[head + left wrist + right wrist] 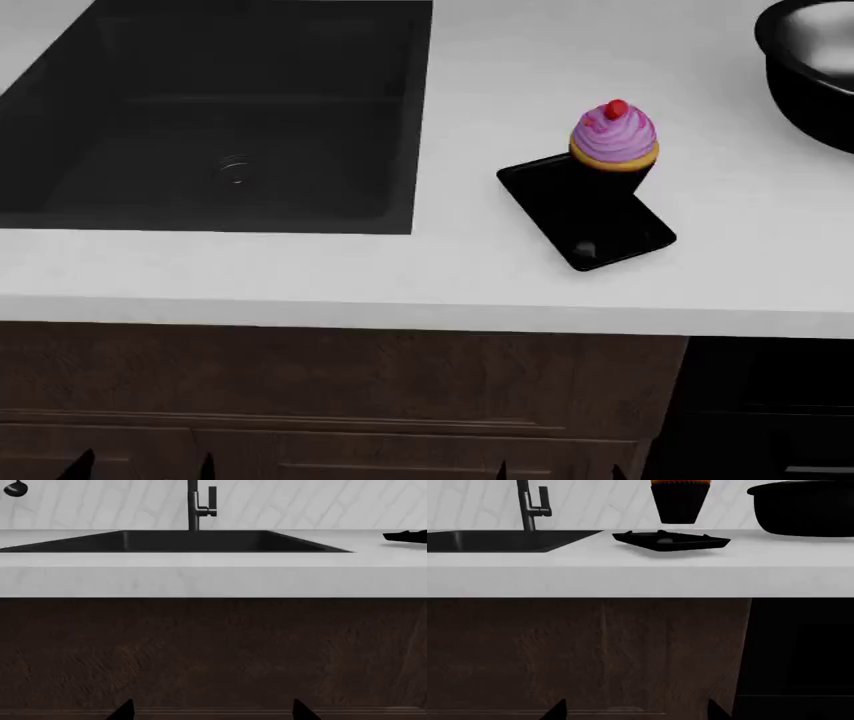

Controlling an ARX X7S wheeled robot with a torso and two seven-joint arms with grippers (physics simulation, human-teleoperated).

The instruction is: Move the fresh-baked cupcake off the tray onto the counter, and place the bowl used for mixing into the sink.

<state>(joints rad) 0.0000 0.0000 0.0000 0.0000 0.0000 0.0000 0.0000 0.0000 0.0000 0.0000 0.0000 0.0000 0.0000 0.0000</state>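
The cupcake [614,135] with pink-purple frosting and a red cherry hovers just above the small black tray [594,220] on the white counter [400,275]; its dark wrapper [678,502] and the tray [670,541] show in the right wrist view. The dark metal bowl [807,60] sits at the far right, also in the right wrist view [804,507]. The black sink [227,120] lies to the left, with its faucet [197,505]. My left gripper [210,712] and right gripper [635,711] are open and empty, low in front of the cabinets.
Dark brown wood cabinet fronts [334,390] run below the counter's thick front edge. A darker recess [767,400] lies under the counter at the right. A white tiled wall [300,505] stands behind the sink.
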